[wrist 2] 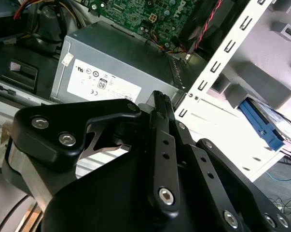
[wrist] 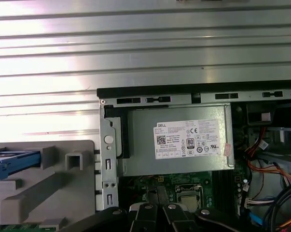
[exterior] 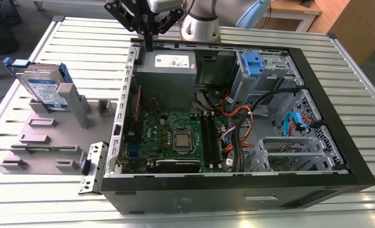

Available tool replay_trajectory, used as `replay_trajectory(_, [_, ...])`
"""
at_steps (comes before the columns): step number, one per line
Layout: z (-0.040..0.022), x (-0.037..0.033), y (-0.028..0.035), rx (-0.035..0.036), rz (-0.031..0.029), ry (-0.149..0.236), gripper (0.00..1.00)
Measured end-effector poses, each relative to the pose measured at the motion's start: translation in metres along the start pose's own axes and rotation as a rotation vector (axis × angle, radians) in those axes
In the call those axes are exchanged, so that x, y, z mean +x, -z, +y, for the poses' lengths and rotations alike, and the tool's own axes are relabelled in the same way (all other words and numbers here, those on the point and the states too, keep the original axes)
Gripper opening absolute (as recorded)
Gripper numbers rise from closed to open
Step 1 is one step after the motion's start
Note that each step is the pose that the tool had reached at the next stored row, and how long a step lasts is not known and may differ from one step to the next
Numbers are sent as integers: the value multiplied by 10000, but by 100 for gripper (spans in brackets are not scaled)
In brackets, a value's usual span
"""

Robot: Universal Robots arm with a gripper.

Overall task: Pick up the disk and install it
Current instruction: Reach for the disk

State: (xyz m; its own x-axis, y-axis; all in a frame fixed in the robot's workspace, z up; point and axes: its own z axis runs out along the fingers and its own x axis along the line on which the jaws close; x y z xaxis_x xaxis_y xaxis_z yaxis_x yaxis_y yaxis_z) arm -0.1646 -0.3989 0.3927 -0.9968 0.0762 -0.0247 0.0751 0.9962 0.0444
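Observation:
The disk (exterior: 43, 89) is a silver drive with a white-and-blue label in a blue carrier. It stands tilted on a grey fixture (exterior: 51, 137) at the exterior view's left, outside the open computer case (exterior: 339, 142). Its blue carrier edge also shows in the second wrist view (wrist 2: 262, 124) and in the first wrist view (wrist: 14, 162). My gripper (exterior: 149, 45) hangs over the case's far wall, just above the grey power supply (exterior: 168, 71) and well apart from the disk. Its fingers (wrist 2: 160, 104) are shut together with nothing between them. In the first wrist view the fingertips (wrist: 157, 194) point toward the power supply (wrist: 179, 140).
Inside the case lie a green circuit board (exterior: 174, 137), bundled orange and black cables (exterior: 238, 114), a blue-latched drive bay (exterior: 252, 64) and a metal drive cage (exterior: 292, 152). A loose metal bracket (exterior: 92, 168) lies beside the case. All of it rests on a slatted metal table (exterior: 79, 33).

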Motion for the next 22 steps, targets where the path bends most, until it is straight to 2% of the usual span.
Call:
replay_trajectory(2, [-1, 20, 0, 0, -1, -1, 11])
replay_trajectory(12, [-2, 24, 0, 0, 0, -1, 11])
replay_trajectory(22, [-8, 113, 2, 0, 0, 1, 11])
